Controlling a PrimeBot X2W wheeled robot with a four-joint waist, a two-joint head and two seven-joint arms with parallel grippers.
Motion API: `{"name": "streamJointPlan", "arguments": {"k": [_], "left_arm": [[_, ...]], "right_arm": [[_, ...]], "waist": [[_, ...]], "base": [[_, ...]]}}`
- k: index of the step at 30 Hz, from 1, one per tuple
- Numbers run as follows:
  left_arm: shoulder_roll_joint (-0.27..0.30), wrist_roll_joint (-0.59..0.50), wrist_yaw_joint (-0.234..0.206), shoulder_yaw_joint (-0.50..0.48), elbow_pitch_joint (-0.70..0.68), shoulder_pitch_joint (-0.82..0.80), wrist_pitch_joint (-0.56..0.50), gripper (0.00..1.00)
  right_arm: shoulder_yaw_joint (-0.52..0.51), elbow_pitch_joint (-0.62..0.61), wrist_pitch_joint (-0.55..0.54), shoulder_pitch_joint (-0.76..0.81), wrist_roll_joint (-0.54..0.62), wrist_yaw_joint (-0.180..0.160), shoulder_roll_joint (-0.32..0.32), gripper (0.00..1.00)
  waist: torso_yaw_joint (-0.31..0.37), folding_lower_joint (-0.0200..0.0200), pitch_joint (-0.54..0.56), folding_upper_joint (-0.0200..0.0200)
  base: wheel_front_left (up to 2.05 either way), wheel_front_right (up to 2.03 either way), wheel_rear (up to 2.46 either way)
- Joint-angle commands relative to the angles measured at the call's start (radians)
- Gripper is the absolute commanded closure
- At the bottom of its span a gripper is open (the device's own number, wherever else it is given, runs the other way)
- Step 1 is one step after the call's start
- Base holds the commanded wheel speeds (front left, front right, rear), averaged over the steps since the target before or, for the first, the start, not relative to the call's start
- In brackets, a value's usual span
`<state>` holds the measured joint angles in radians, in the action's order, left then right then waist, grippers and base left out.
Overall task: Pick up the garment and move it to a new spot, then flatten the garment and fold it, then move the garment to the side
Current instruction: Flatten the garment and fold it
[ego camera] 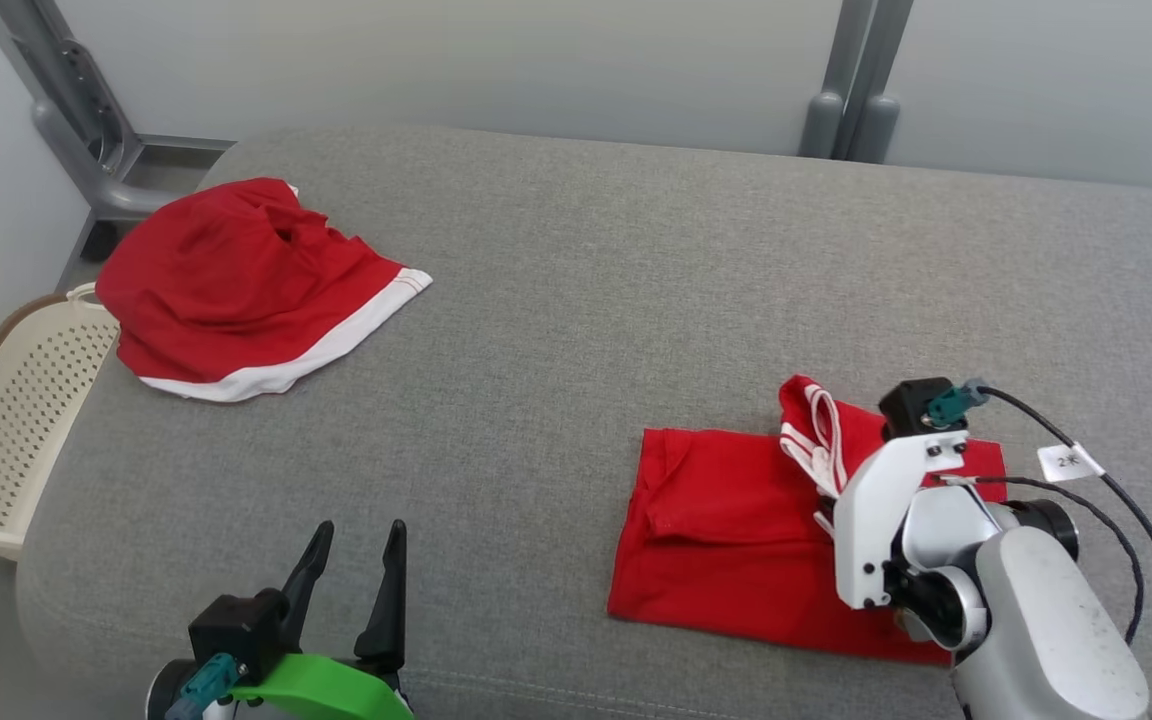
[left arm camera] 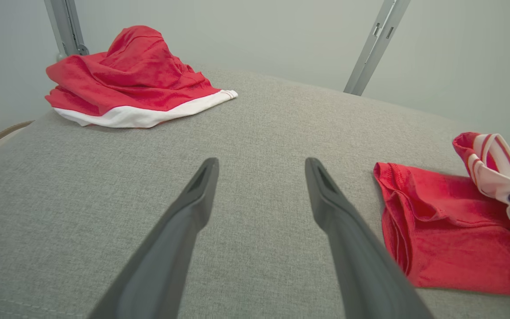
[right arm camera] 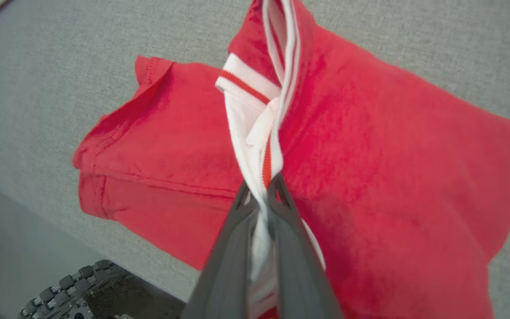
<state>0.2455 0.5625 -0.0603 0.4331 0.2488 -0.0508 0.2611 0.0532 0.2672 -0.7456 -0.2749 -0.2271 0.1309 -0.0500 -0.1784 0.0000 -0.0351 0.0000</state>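
The garment (ego camera: 726, 530) is a red cloth lying folded on the grey cushioned surface at the right, with a white, red-striped collar band (ego camera: 816, 450) raised off it. My right gripper (right arm camera: 261, 188) is shut on that collar band (right arm camera: 255, 110), which twists up from between the fingers over the red cloth (right arm camera: 370, 155). In the head view my right wrist (ego camera: 896, 510) covers the garment's right part. My left gripper (ego camera: 358, 535) stands open near the front edge, left of the garment (left arm camera: 441, 230), with nothing between its fingers (left arm camera: 261, 166).
A second red garment with a white hem (ego camera: 236, 280) lies bunched at the far left corner (left arm camera: 135, 79). A cream perforated basket (ego camera: 16, 420) stands off the surface's left edge. Grey metal posts (ego camera: 856, 80) rise behind. A knobbly wheel (right arm camera: 69, 288) sits below the front edge.
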Motion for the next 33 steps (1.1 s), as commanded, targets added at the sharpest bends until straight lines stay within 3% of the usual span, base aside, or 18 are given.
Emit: {"name": "streamJointPlan", "arguments": {"k": [1, 10, 32, 33], "left_arm": [[-0.002, 0.004, 0.003, 0.001, 0.002, -0.001, 0.003, 0.0], [-0.01, 0.001, 0.008, 0.01, 0.009, -0.019, 0.003, 0.0], [-0.027, -0.011, 0.023, 0.001, 0.038, -0.029, 0.005, 0.0], [-0.027, -0.011, 0.022, 0.0, 0.038, -0.028, 0.005, 0.0]], "right_arm": [[0.027, 0.022, 0.012, -0.026, -0.023, 0.0, -0.001, 1.0], [0.15, 0.136, 0.062, -0.104, -0.106, 0.0, -0.001, 1.0], [0.288, 0.284, 0.152, -0.189, -0.213, 0.0, -0.001, 1.0], [0.293, 0.287, 0.16, -0.191, -0.222, 0.0, -0.001, 0.56]], "waist": [[-0.018, 0.0, -0.005, 0.0], [-0.062, 0.0, -0.026, 0.0], [-0.096, 0.0, -0.033, 0.0], [-0.097, 0.0, -0.032, 0.0]], "base": [[0.0, 0.0, 0.0], [0.0, 0.0, 0.0], [0.0, 0.0, 0.0], [0.0, 0.0, 0.0]]}}
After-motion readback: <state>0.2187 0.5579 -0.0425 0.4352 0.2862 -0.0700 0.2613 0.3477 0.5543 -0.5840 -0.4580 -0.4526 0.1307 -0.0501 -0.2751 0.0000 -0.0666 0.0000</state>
